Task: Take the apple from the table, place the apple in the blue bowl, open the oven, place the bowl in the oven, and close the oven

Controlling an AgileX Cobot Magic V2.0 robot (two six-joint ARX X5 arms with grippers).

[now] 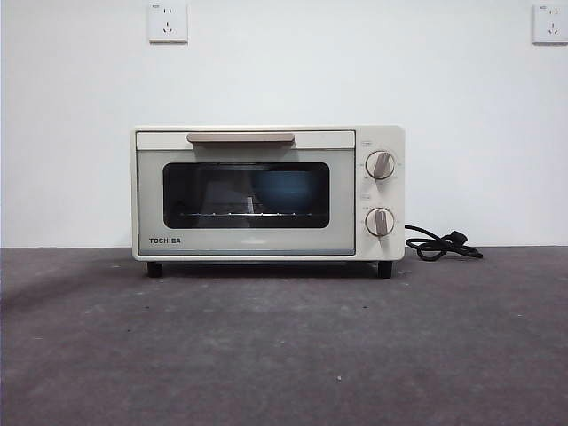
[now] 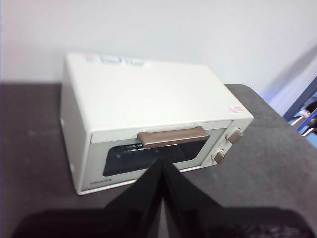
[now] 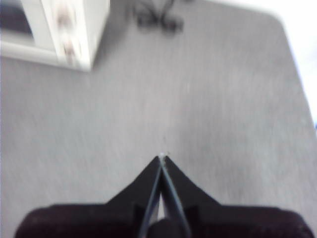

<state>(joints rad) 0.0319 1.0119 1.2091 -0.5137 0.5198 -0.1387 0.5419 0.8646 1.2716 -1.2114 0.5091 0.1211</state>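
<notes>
The cream-white TOSHIBA oven [image 1: 266,193] stands at the back of the table [image 1: 284,346] with its door closed and the beige handle [image 1: 240,138] at the top. Through the dark glass the blue bowl [image 1: 286,192] shows on the rack inside. The apple is hidden. My left gripper [image 2: 162,163] is shut, hanging above and in front of the oven [image 2: 148,119], just below its handle [image 2: 172,137] in that view. My right gripper [image 3: 161,157] is shut over bare table [image 3: 198,109], off to the side of the oven's corner [image 3: 64,29]. Neither arm shows in the front view.
A black cord [image 1: 442,243] with its plug lies on the table to the right of the oven, also seen as the cord [image 3: 156,17] in the right wrist view. A white wall with two sockets [image 1: 167,21] stands behind. The table's far right edge [image 3: 297,64] is close.
</notes>
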